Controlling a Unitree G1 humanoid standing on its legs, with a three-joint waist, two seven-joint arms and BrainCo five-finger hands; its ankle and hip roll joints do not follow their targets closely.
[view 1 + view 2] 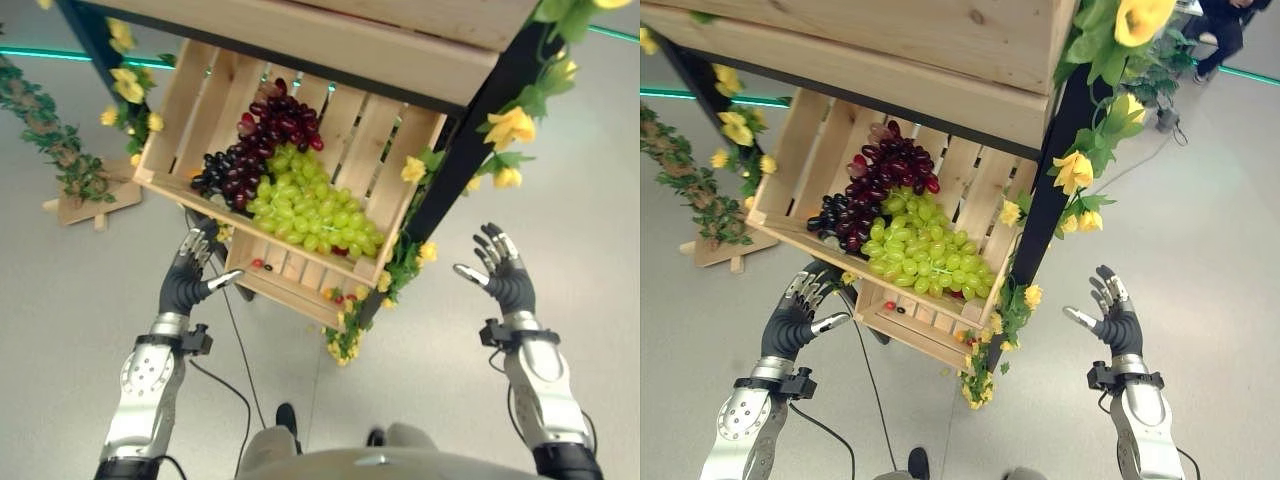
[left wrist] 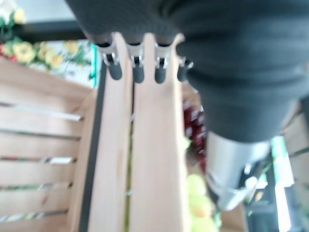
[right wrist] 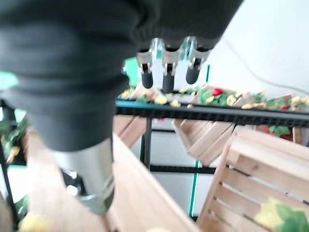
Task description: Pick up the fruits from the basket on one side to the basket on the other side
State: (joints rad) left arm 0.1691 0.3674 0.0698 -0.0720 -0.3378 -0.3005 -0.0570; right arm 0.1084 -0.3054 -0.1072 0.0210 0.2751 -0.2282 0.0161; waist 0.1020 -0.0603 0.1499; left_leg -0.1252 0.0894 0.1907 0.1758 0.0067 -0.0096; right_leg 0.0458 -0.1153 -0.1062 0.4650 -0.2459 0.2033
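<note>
Filling my tilted wooden crate point(image 1: 180, 110), green grapes point(image 1: 310, 205) and dark purple grapes point(image 1: 262, 140) heap together; my left hand point(image 1: 190, 275) and right hand point(image 1: 503, 270) hover open-fingered, holding nothing.

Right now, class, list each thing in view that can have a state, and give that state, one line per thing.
Wooden crate: tilted, open, holding grapes.
Green grapes: heaped in the crate, untouched.
Dark grapes: lying in the crate behind the green ones, untouched.
Left hand: open, empty, at the crate's front edge.
Right hand: open, empty, raised clear of the crate.
Lower crate: a few small fruits inside.
</note>
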